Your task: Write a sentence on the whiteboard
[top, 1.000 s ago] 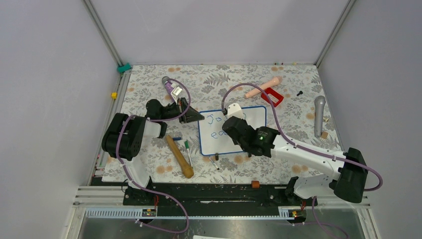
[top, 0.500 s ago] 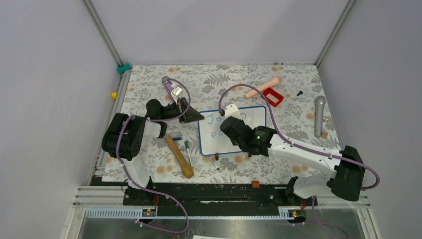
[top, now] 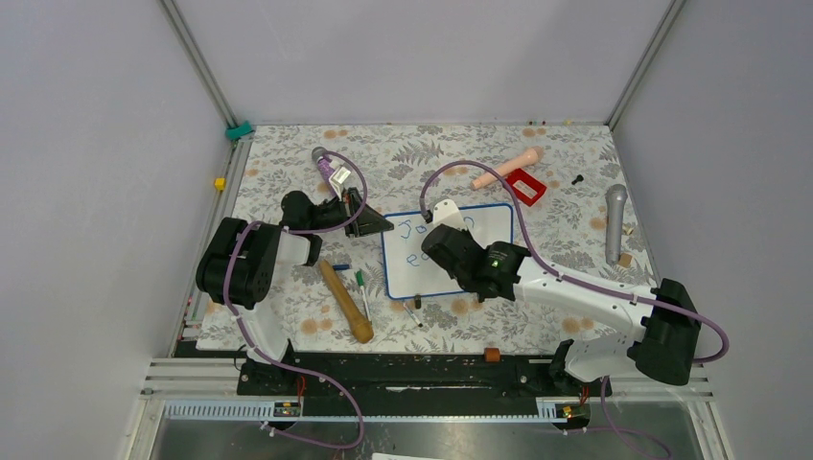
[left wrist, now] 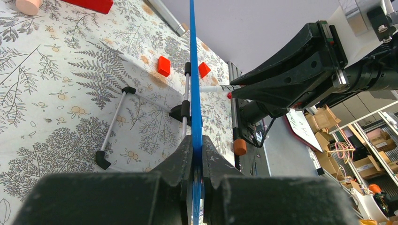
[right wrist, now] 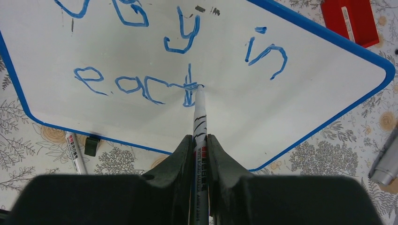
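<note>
The whiteboard [top: 484, 235] is held up above the floral table, blue frame around it. My left gripper [top: 380, 225] is shut on its left frame edge [left wrist: 195, 70], seen edge-on between the fingers in the left wrist view. My right gripper [top: 433, 238] is shut on a white whiteboard marker [right wrist: 200, 119]. The marker's tip touches the board at the end of the second line. The sentence [right wrist: 182, 48] in blue reads roughly "Joy in" on top and "eac" plus an upright stroke below. In the top view my right arm hides much of the writing.
A spare marker [right wrist: 75, 152] and a black board foot [right wrist: 92, 144] lie by the board's near edge. A wooden handle [top: 345, 302] and green pen [top: 361, 287] lie left of it. A red piece [top: 525, 184], a beige handle [top: 506, 168] and a grey microphone [top: 615, 222] lie to the right.
My right gripper has barely moved over the board with the marker in it. The left arm and the board have not moved.
</note>
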Controlling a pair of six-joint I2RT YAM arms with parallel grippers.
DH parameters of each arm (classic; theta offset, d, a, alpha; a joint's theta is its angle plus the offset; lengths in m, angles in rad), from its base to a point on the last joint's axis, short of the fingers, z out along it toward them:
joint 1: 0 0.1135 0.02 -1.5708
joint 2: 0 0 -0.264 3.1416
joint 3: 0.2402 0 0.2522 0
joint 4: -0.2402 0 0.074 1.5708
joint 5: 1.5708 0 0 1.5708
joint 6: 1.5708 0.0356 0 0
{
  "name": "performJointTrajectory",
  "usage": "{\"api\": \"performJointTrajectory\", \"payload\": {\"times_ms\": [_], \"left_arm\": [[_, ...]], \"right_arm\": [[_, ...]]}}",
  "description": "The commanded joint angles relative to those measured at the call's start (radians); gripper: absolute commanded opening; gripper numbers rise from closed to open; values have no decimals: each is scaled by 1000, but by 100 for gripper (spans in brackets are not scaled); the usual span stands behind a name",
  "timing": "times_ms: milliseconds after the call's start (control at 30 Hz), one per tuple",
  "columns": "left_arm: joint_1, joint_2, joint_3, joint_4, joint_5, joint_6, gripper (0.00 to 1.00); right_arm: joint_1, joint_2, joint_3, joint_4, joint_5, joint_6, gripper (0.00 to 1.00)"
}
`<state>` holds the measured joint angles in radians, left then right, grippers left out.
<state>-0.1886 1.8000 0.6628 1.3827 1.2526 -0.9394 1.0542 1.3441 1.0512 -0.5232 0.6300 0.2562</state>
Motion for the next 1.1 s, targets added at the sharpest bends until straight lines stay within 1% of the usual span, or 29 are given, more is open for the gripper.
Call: {"api": "performJointTrajectory", "payload": {"times_ms": [0,167,267,333,433,500,700,867,1067], "left_arm": [[-6,-18,8,84,-3,-6,0],[-6,-18,8,83,-3,-6,0],[-6,-18,8,83,-4,-7,0],[-5,-17,8,84,-4,-6,0],[-5,-18,9,84,-3,-7,0],[-5,-18,9,84,-4,-6,0],[-6,-18,9,83,-4,-8,0],[-6,-17,9,84,-4,-8,0],[-5,-19,10,83,-4,-9,0]], "right_arm": [[3,-3,30,-17,-7,-10,0],[3,8,20,-39,-142,-2,0],[3,18,27,-52,-171,-4,0],[3,20,36,-62,-120,1,0],[3,15,44,-75,-3,8,0],[3,9,49,-79,34,7,0],[3,7,36,-79,-2,6,0],[3,16,32,-79,-114,-1,0],[3,-22,71,-68,-67,-18,0]]}}
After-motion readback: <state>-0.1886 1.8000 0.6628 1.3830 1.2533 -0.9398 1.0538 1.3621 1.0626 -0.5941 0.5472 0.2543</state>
